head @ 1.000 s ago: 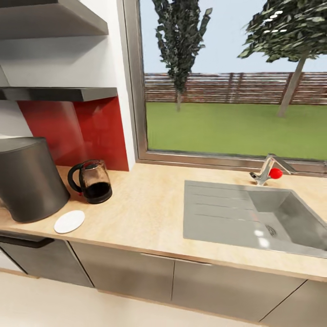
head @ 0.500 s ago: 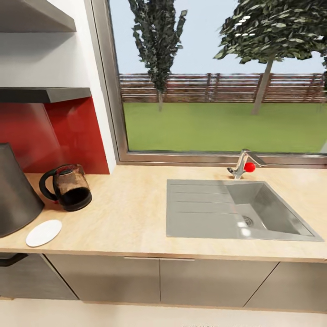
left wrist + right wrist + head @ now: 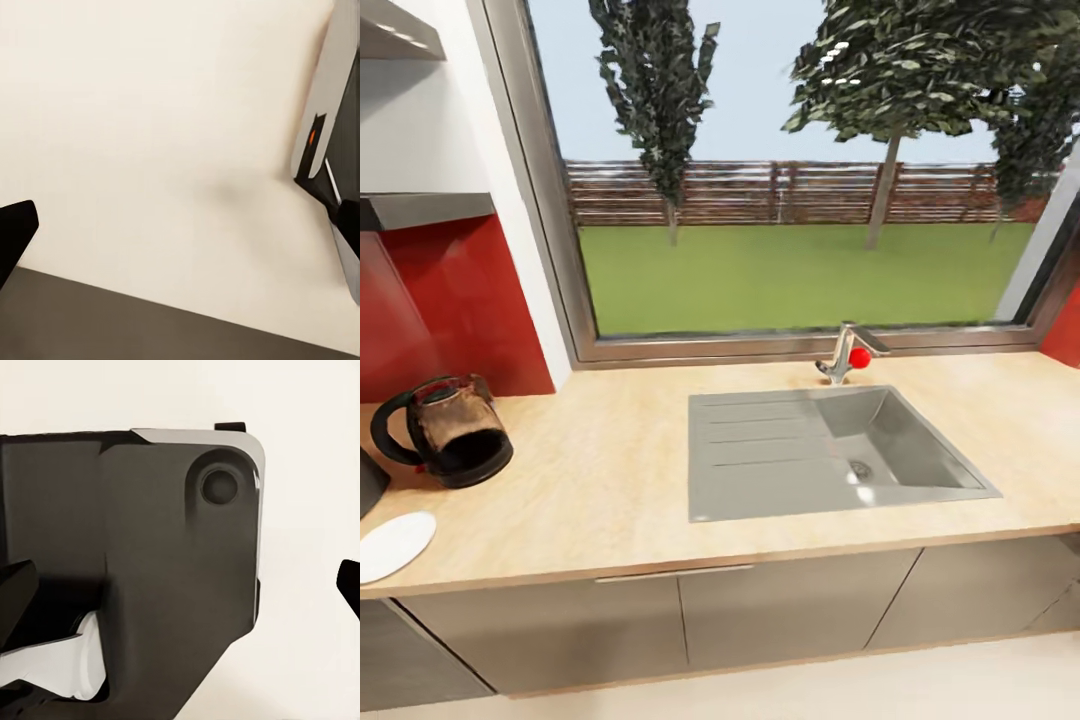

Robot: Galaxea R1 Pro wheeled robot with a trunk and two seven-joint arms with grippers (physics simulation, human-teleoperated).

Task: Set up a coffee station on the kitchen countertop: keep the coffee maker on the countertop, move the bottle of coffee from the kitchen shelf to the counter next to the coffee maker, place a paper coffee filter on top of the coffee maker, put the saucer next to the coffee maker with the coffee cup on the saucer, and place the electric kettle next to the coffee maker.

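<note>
Both grippers hang open and empty over pale floor: the left gripper (image 3: 180, 232) shows two dark fingertips spread wide, the right gripper (image 3: 187, 600) likewise, above the robot's dark base. Far beyond them, the rounded clear-glass electric kettle (image 3: 445, 443) and the small round white saucer (image 3: 392, 545) sit on the light tan kitchen countertop (image 3: 620, 480), well left of the grey steel sink (image 3: 830, 455). Judging the step as travel, keep arms tucked and watch for the cup, bottle or filter.
</note>
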